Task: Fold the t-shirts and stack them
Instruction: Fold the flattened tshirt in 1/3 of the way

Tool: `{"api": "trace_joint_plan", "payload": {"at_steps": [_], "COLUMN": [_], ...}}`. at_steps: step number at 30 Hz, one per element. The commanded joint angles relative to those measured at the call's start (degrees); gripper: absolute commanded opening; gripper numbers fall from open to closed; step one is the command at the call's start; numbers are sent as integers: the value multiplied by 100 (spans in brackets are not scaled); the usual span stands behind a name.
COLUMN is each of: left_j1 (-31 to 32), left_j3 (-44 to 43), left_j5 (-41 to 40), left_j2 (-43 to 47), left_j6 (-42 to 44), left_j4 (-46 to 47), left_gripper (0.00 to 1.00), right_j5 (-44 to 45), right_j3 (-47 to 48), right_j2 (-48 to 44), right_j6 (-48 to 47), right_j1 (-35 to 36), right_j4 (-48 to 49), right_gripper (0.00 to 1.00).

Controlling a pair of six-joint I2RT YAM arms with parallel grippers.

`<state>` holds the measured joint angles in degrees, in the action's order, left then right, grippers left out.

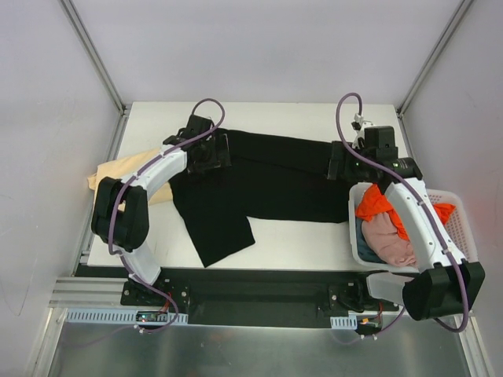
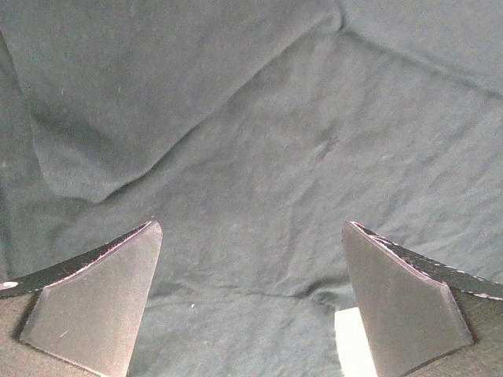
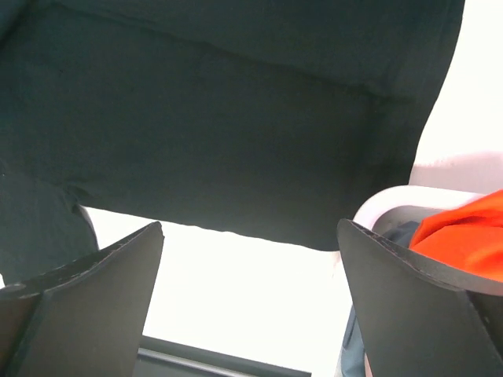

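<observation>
White table (image 1: 314,236) fills the middle, with grey walls all round. On it the black t-shirt (image 1: 275,184) lies spread out and a bit rumpled. The left gripper (image 2: 251,232) hangs just above the left end of the black t-shirt, jaws wide apart, holding nothing. The right gripper (image 3: 250,228) hangs above its right end, jaws wide apart too, and empty. To the left of the black t-shirt sits a tan t-shirt (image 1: 118,169) (partly hidden under the left arm, so I cannot tell if it is folded). To the right of the black t-shirt stands a white basket (image 1: 464,224) with an orange t-shirt (image 1: 373,206) and a pink t-shirt (image 1: 389,239) bunched up inside. I think the job is near its start: no neat stack shows, the black one is not folded yet, and the basket ones wait.
</observation>
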<state>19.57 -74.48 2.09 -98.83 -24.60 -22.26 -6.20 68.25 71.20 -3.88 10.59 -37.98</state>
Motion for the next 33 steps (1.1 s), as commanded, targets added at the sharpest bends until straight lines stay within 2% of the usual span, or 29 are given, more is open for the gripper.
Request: {"api": "trace_joint_plan", "payload": {"at_steps": [1, 4, 7, 17, 26, 30, 33], "left_j1": [29, 29, 29, 38, 12, -102, -217], "left_j3": [20, 4, -172, -1094, -2087, -2789, -3142], "left_j5": [-226, -428, -569, -1895, -2405, -2555, -2389], "left_j2": [-75, -303, -620, -1735, -2333, -2738, -2931], "left_j6": [-80, -142, 25, 869, 983, 1141, 1194], "left_j4": [20, 29, 29, -217, -472, -507, -542], "left_gripper": [99, 99, 94, 84, 86, 86, 88], "right_j5": [180, 119, 31, 356, 496, 584, 795], "right_j3": [-364, -828, -1277, -1683, -1745, -1736, -1736], "right_j2": [-378, -685, -1062, -1442, -1512, -1556, -1583], "right_j6": [141, 247, 309, 239, 230, 212, 186], "right_j1": [-22, -22, -31, -31, -22, -31, -22], "right_j4": [308, 580, 888, 800, 810, 748, 730], "right_gripper": [96, 97, 96, 96, 96, 97, 96]}}
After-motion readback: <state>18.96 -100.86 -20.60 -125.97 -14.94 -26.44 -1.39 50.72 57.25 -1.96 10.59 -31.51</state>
